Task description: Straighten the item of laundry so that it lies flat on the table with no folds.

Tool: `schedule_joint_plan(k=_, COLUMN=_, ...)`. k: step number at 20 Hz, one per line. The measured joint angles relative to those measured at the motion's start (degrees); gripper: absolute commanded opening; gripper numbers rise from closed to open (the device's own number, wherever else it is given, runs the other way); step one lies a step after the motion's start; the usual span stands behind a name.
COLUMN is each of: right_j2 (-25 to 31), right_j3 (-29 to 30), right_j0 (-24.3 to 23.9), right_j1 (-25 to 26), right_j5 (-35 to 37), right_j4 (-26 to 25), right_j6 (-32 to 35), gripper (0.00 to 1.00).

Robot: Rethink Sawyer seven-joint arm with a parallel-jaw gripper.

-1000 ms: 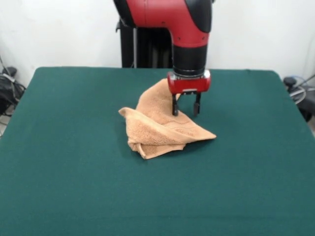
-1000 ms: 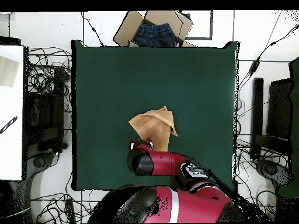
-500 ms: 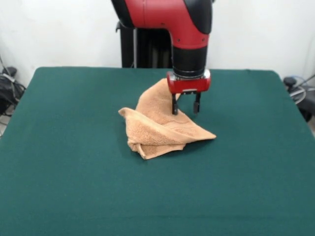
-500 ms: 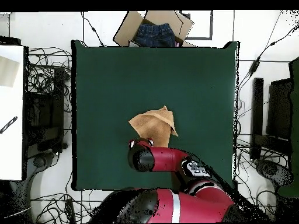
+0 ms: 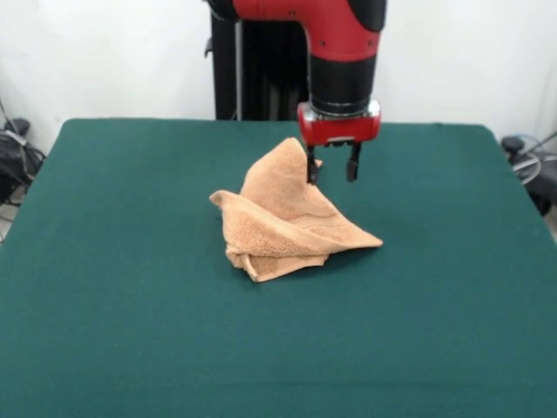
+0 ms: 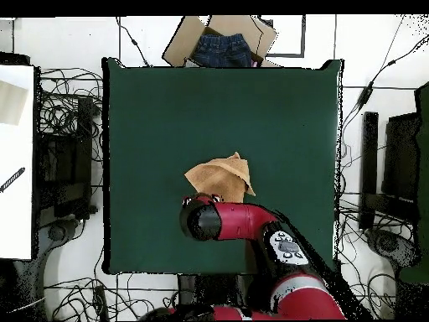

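desk: large rectangular dark green felt-covered desk [image 5: 130, 331] [image 6: 167, 109]
towel: small light orange-tan terry towel [image 5: 283, 218] [image 6: 219, 178], crumpled and folded near desk centre, one corner peaked up
gripper: red-and-black gripper [image 5: 331, 172], jaws apart, empty, by the towel's raised peak

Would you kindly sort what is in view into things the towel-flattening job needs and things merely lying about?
Job:
- towel, crumpled and folded
- green table
- pincer, open beside the towel's raised peak

Lying about:
- cardboard box holding jeans
- cables on the floor
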Motion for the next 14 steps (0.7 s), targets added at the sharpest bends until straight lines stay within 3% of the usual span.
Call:
schedule_joint_plan(k=6, right_j2=1.0, right_j3=-2.7, right_j0=-0.1, right_j1=-1.0, right_j5=0.6, right_j4=0.0, right_j6=0.0, gripper=1.0)
schedule_joint_plan(k=14, right_j2=4.6, right_j3=-8.7, right_j0=-3.1, right_j1=1.5, right_j5=0.8, right_j4=0.0, right_j6=0.0, gripper=1.0)
